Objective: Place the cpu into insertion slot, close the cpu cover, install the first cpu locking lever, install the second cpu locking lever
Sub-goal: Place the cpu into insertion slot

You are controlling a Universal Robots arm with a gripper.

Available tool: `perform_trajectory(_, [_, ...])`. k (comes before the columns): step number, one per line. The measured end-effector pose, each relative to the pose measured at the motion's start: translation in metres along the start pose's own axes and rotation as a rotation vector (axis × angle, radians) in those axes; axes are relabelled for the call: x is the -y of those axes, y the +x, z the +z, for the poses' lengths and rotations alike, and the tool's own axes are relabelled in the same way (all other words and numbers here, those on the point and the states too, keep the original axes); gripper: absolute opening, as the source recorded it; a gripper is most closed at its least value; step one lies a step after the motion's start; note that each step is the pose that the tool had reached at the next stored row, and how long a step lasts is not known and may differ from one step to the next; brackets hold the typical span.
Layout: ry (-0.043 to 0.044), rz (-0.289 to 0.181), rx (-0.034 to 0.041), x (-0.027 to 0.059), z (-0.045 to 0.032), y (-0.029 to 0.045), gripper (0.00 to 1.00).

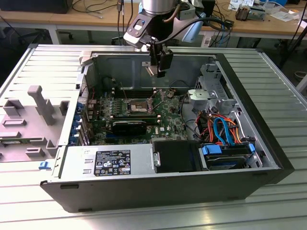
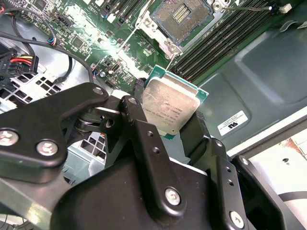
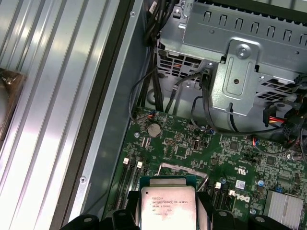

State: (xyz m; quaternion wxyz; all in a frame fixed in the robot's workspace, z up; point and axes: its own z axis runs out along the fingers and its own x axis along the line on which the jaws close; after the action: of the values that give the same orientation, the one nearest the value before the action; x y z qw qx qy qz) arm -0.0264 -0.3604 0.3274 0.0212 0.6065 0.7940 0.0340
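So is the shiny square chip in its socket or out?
Out. The gripper pinches the cpu above the green board, apart from the insertion slot, whose dark centre shows bare.

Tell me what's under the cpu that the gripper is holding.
The gripper holds the cpu above the green motherboard. In the second wrist view, black memory slots pass beneath it; the open insertion slot lies apart, uncovered. What sits directly behind the chip is hidden.

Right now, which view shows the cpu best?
Second wrist view: the cpu shows nearly its whole silver top, clamped in the gripper. The first wrist view has it cut off by the picture's edge; in the exterior view it is just a small pale piece in the gripper.
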Motion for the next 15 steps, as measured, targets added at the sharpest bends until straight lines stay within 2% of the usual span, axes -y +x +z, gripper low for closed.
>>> perform_trajectory(15, [0.0,0.009,0.0011,0.0,0.0001,0.0,0.55])
